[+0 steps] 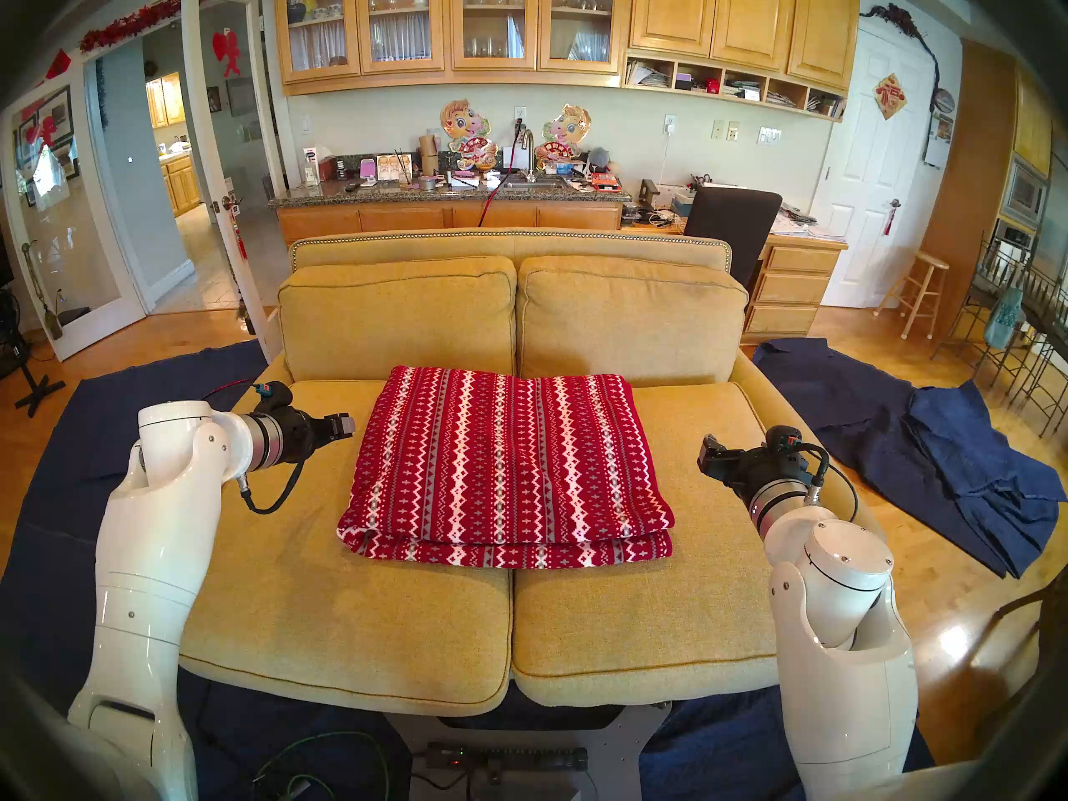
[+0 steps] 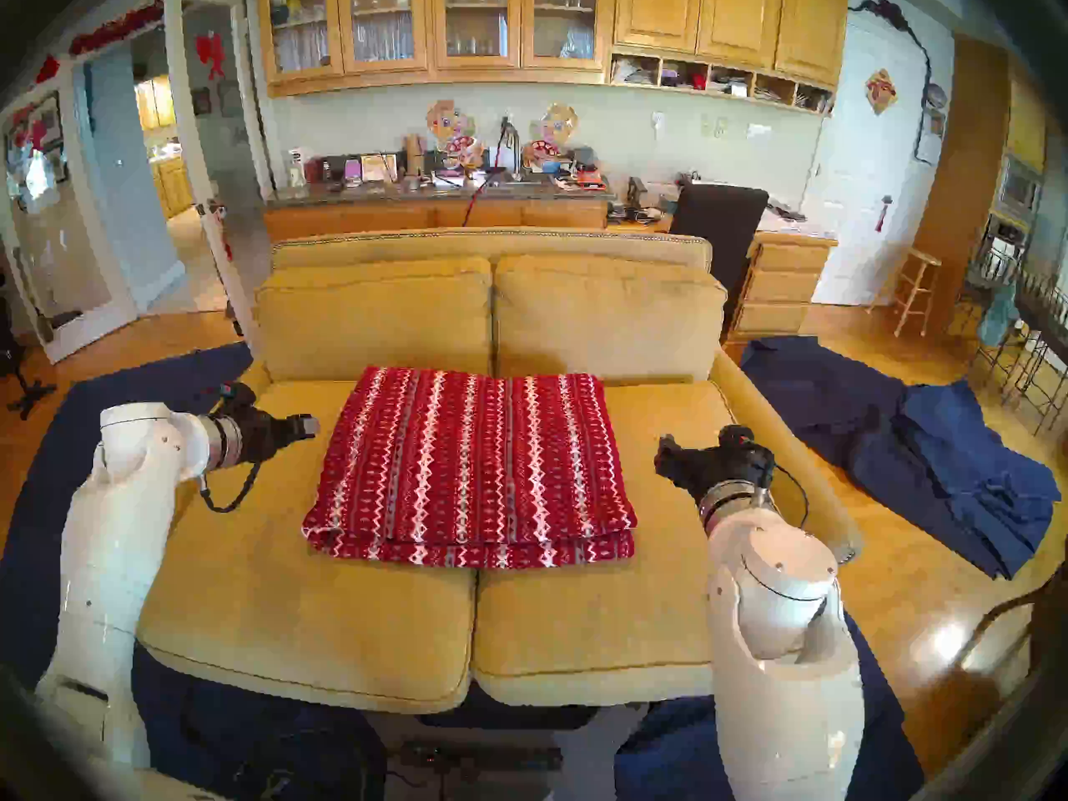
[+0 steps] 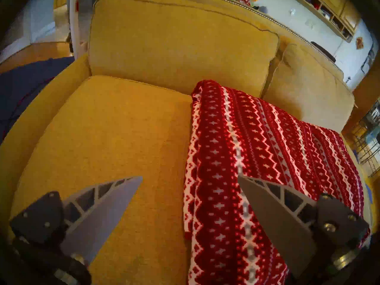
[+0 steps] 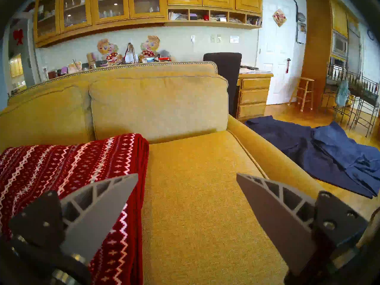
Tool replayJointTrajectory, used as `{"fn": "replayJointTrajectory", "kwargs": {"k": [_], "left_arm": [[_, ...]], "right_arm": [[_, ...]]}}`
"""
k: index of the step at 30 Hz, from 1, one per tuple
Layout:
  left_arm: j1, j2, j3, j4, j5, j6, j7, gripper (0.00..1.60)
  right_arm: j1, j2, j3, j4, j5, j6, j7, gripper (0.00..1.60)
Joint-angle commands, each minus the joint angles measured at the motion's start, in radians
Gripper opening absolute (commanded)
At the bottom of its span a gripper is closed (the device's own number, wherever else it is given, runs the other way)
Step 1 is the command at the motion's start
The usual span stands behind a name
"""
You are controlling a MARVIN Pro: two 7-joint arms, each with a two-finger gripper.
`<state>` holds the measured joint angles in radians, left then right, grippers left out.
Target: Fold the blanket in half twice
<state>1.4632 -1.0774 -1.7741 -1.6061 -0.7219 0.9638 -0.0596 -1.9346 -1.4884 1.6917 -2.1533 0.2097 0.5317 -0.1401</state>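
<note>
Here the folded blanket (image 1: 505, 464) lies on the sofa (image 1: 347, 597), each flanking pincer released: left (image 3: 190, 178), right (image 4: 187, 175).

Private home, open living room and kitchen: yellow sofa (image 1: 404, 551), wooden wall cabinets (image 1: 497, 25) holding glassware, cluttered granite counter (image 1: 323, 192) with sink faucet (image 1: 527, 146), hardwood floor (image 1: 901, 551).

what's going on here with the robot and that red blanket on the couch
A two-armed robot faces a yellow sofa with a red patterned blanket lying folded in layers across the seat cushions. Neither arm is holding it: the left pincer and the right pincer sit on either side of the blanket, both open and empty. Dark navy cloths lie on the floor beside the sofa.
</note>
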Motion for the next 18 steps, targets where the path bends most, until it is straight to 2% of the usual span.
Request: {"fn": "replayJointTrajectory", "kwargs": {"k": [1, 2, 8, 12, 18], "left_arm": [[-0.141, 0.015, 0.016, 0.098, -0.043, -0.004, -0.022, 1.6], [-0.114, 0.022, 0.013, 0.091, -0.05, -0.004, -0.027, 1.6], [-0.152, 0.017, 0.026, 0.163, -0.071, -0.004, -0.037, 1.6], [-0.202, 0.013, 0.045, 0.242, -0.096, -0.004, -0.052, 1.6], [-0.241, 0.013, 0.062, 0.301, -0.112, -0.004, -0.065, 1.6]], "right_arm": [[0.019, 0.001, -0.001, -0.031, 0.0, -0.008, 0.001, 1.6], [0.019, 0.001, -0.001, -0.031, 0.0, -0.008, 0.001, 1.6], [0.019, 0.002, -0.001, -0.03, 0.0, -0.008, 0.001, 1.6], [0.019, 0.002, -0.001, -0.03, 0.0, -0.008, 0.001, 1.6], [0.019, 0.002, -0.001, -0.031, 0.0, -0.009, 0.001, 1.6]]}}
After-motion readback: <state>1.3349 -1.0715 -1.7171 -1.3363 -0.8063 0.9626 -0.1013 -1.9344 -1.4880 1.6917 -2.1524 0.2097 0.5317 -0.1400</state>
